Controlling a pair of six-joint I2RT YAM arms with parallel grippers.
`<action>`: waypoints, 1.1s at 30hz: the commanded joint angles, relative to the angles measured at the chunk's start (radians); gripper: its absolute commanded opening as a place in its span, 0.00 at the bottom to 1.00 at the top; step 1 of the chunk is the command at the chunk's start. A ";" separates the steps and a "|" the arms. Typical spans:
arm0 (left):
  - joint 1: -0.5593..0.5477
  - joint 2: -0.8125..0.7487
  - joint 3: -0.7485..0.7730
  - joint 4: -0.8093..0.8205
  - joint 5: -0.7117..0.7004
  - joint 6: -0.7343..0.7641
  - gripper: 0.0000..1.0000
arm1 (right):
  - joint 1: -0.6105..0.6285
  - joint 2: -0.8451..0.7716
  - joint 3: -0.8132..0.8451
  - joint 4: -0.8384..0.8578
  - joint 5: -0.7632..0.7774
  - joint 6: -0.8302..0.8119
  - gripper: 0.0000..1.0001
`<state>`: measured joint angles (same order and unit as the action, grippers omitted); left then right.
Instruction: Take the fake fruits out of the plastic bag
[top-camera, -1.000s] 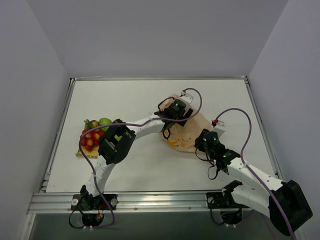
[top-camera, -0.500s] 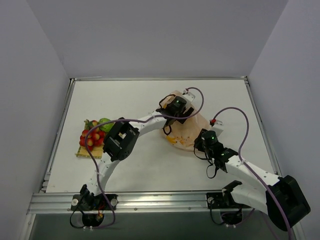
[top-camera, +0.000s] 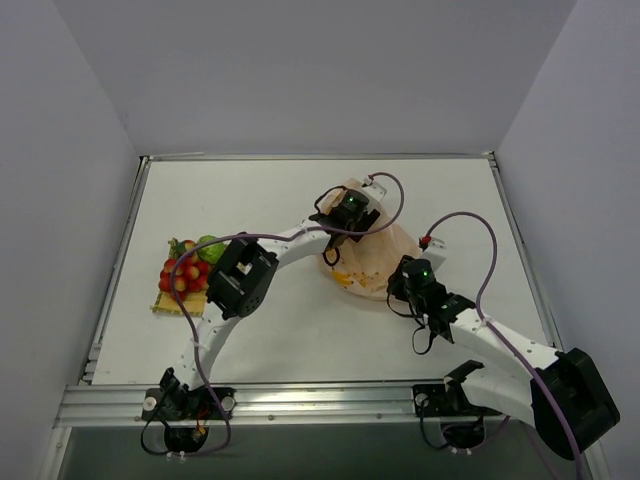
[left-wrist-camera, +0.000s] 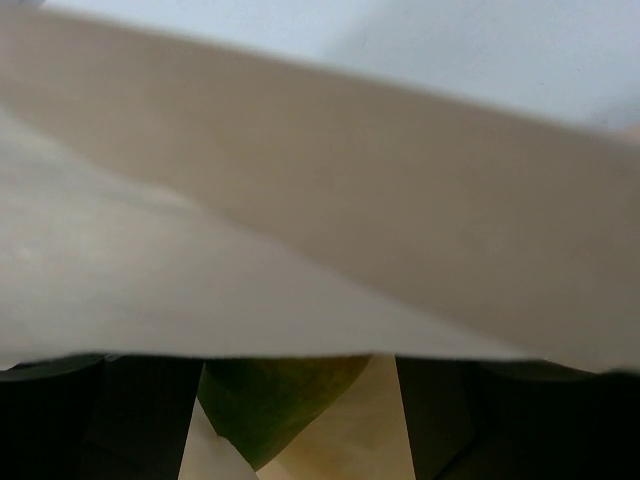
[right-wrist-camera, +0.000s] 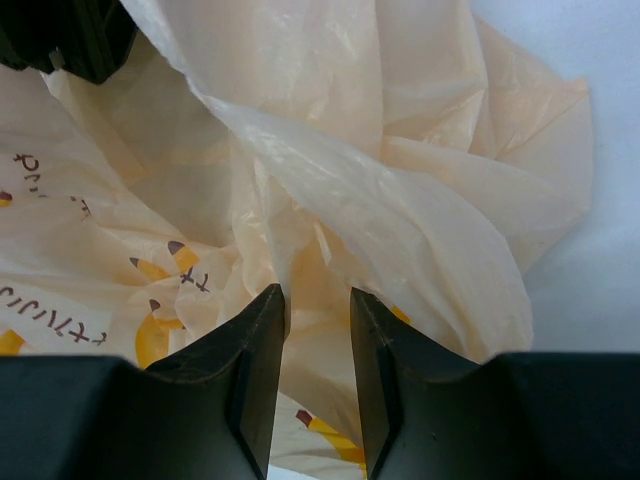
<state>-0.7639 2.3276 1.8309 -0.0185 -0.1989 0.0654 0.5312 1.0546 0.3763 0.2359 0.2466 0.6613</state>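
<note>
Found the left gripper (left-wrist-camera: 298, 410) inside the mouth of the plastic bag (top-camera: 385, 255), pushed slightly farther in than a second ago, with film draped across its camera. Noted a green-to-orange mango-like fruit (left-wrist-camera: 270, 405) lying between its dark fingers (left-wrist-camera: 120, 420). Unable to tell a loose straddle from a true grip (contact lost in shadow and blur).

Found the right gripper (right-wrist-camera: 317, 330) narrow, pinching a fold of the bag at its near edge. Logged a small shift toward the bag since then, apparently to keep the opening steady.

Recorded the red berry bunch (top-camera: 180, 276) and the pear-like fruit (top-camera: 209, 243) already out, resting on the yellow mat (top-camera: 165, 303) at the left of the table (top-camera: 300, 330), well apart from the bag.

Judged the task nearly complete, with one fruit left inside and now within reach. Advised confirming a firm hold before lifting, and watching for film caught together with the fruit.
</note>
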 joint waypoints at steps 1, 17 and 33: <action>-0.003 -0.117 -0.036 -0.015 0.038 -0.047 0.29 | 0.004 0.002 0.047 0.016 0.020 -0.003 0.29; -0.034 -0.467 -0.269 0.045 0.288 -0.298 0.10 | 0.006 -0.064 0.179 0.022 0.042 -0.002 0.28; -0.023 -0.680 -0.423 0.072 0.648 -0.351 0.02 | -0.022 -0.166 0.268 -0.090 0.102 -0.055 0.56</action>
<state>-0.7963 1.7378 1.4036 -0.0105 0.3222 -0.2626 0.5232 0.8856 0.6140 0.1684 0.3027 0.6247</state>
